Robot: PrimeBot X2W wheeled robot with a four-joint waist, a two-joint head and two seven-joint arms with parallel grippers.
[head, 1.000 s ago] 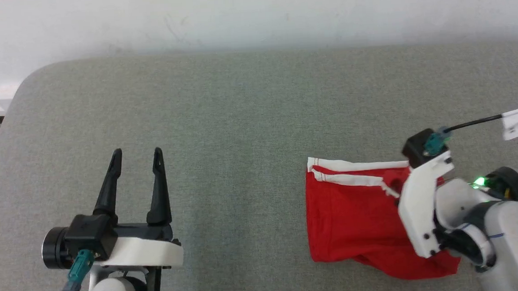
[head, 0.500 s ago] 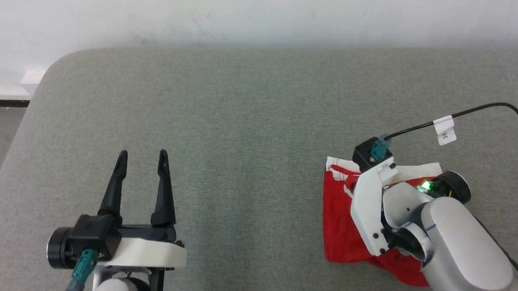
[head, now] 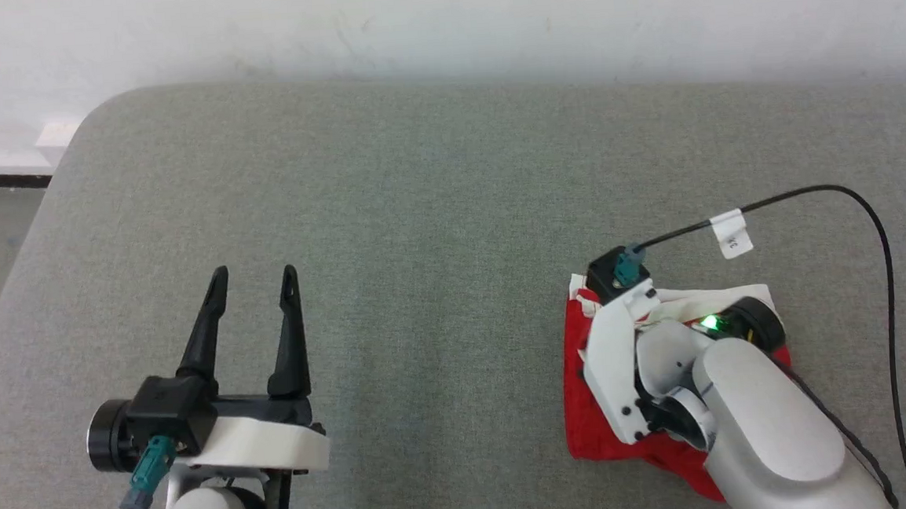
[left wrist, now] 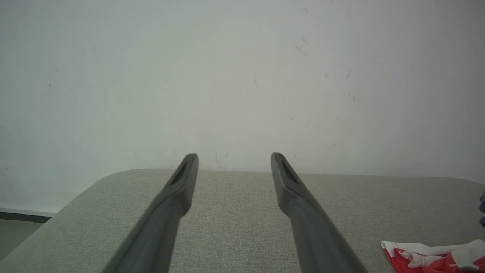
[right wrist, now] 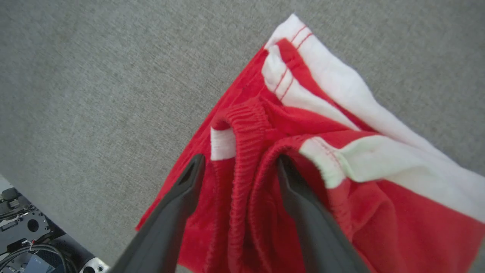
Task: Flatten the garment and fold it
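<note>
One bunched garment lies with stripes farthest.

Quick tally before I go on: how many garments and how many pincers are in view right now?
Garment: 1, red and white, crumpled.
Pincers: 2, left pincer open, right pincer open astride a bunched edge of the garment.
Total: 3.

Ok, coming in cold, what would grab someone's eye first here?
The bright red garment, crumpled with white stripes showing, lies at the right of the grey padded surface. The right gripper is down at it, open fingers straddling a bunched ribbed waistband fold. The left gripper hovers open at the lower left, away from the cloth.
</note>
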